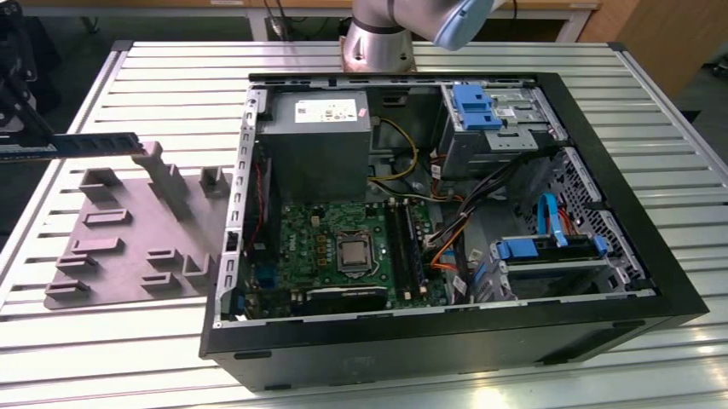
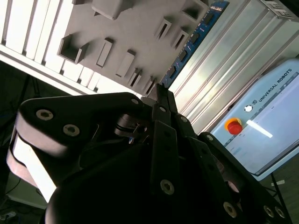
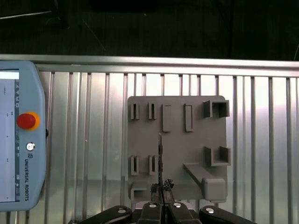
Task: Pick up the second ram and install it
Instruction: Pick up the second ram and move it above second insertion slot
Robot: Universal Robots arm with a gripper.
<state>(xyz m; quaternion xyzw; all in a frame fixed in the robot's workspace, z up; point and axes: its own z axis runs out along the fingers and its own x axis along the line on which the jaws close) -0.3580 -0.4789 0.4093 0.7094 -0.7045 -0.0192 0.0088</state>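
This looks like a robotics lab: a slatted aluminium counter (image 1: 102, 358) carries an open desktop computer case (image 1: 455, 341) and a grey moulded fixture plate (image 1: 125, 239), with a robot arm's base (image 1: 379, 43) and a teach pendant (image 3: 18, 154) bearing a red stop button (image 3: 25, 120).

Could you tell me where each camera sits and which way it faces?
Exterior view: off the arm, raised, looking down on the open computer case; the arm's base shows.
First wrist view: at the wrist, facing down past the gripper onto the fixture plate.
Second wrist view: at the wrist, slanted along the gripper's linkage.
Both wrist views share the second ram, the plate and the teach pendant.
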